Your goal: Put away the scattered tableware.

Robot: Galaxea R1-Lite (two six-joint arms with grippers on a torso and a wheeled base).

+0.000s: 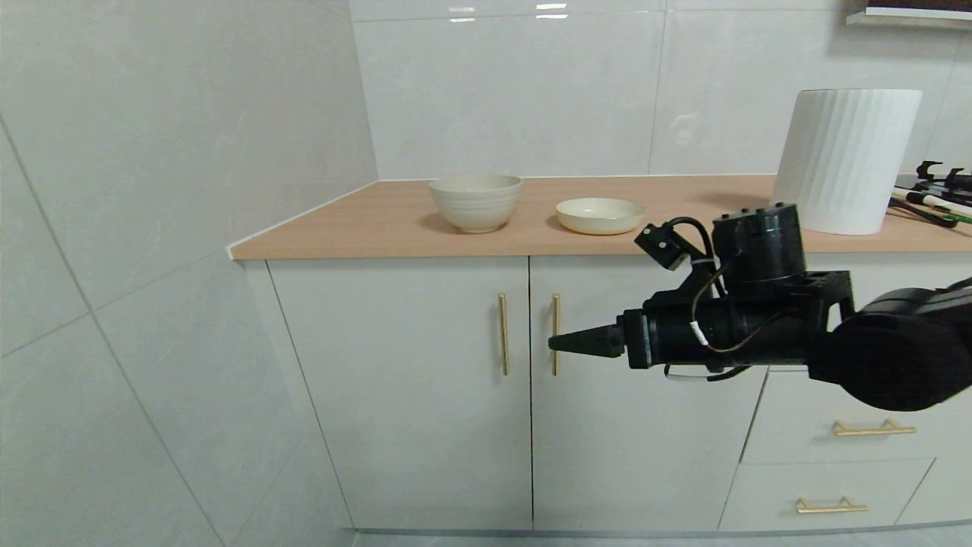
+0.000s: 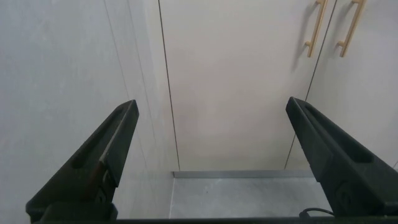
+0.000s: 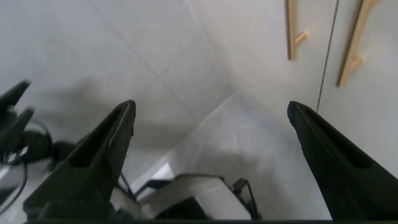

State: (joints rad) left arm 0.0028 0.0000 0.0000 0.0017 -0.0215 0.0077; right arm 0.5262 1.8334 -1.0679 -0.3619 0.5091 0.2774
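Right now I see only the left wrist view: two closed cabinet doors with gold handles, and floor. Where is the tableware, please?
Observer: On the wooden counter above those doors. There is a ribbed bowl and, apart to its right, a shallow dish.
Operator: And where is the right arm?
Observer: The right pincer is level with the right door's handle and points toward it.
Operator: Is that pincer open?
Observer: Yes. The right wrist view shows its fingers spread wide, with nothing between them.

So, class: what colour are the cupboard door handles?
Gold; the handles show best in the head view.
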